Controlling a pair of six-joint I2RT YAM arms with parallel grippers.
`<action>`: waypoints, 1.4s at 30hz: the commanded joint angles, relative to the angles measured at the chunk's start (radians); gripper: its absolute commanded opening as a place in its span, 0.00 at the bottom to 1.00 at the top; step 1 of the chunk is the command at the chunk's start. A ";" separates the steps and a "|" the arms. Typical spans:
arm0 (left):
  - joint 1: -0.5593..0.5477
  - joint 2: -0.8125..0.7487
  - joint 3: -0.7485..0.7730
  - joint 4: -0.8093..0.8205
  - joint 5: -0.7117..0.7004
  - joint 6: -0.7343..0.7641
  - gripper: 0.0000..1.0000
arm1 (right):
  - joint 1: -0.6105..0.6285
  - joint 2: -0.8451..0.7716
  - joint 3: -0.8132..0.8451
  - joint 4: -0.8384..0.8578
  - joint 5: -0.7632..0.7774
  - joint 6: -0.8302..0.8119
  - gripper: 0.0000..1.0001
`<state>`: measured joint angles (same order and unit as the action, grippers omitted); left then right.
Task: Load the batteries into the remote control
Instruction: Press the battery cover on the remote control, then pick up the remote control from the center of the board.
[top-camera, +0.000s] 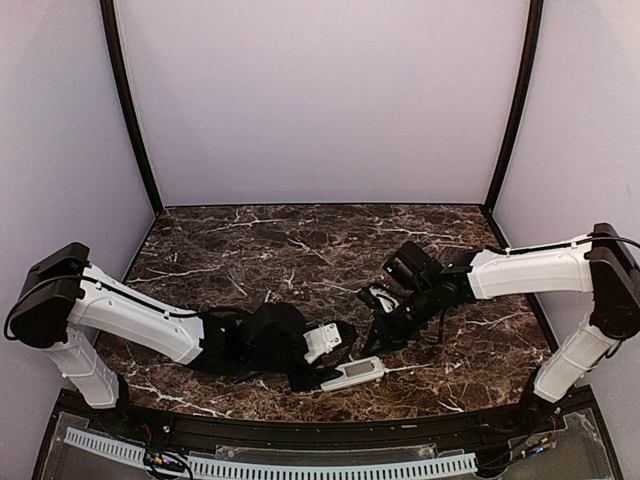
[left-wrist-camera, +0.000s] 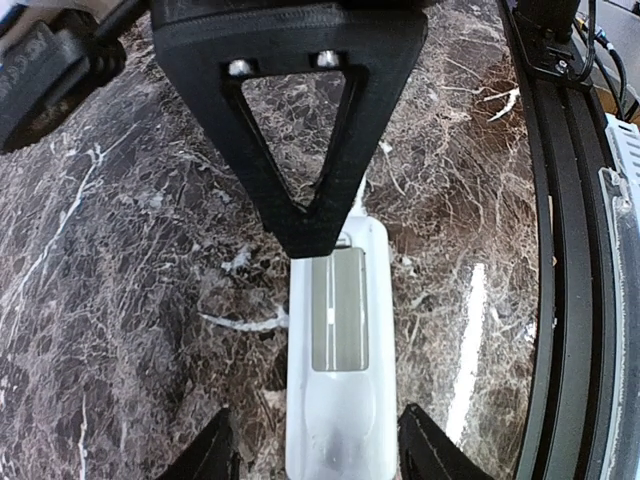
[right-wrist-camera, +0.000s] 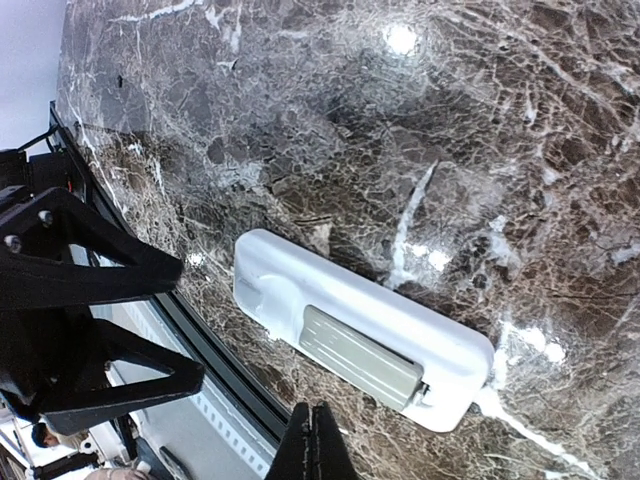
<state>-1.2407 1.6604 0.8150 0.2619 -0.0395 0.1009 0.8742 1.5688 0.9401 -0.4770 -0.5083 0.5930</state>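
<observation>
The remote control lies back-up on the marble near the front edge, a white handset with two grey batteries side by side in its open slot. The batteries are in view. My left gripper is open, one fingertip on each side of the remote's rounded end with a small gap on both sides. My right gripper is shut and holds nothing. It hovers just above the table beside the remote, near the batteries. From above, the right gripper sits just behind the remote.
The black front rail of the table runs close beside the remote, with a white perforated strip beyond it. The left gripper's black triangular fingers fill the left of the right wrist view. White walls enclose the table.
</observation>
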 joint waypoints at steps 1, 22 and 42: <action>0.019 -0.087 -0.064 -0.025 -0.041 -0.022 0.54 | 0.012 0.056 -0.060 0.101 -0.027 0.027 0.00; 0.161 -0.333 -0.130 -0.114 -0.086 -0.194 0.60 | 0.020 -0.004 0.172 -0.099 0.071 -0.175 0.31; 0.231 -0.742 -0.198 -0.358 -0.421 -0.368 0.77 | 0.377 0.392 0.509 -0.310 0.493 -0.857 0.98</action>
<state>-1.0122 0.9401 0.6464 -0.0540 -0.4240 -0.2562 1.2324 1.9106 1.4258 -0.7498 -0.1036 -0.1570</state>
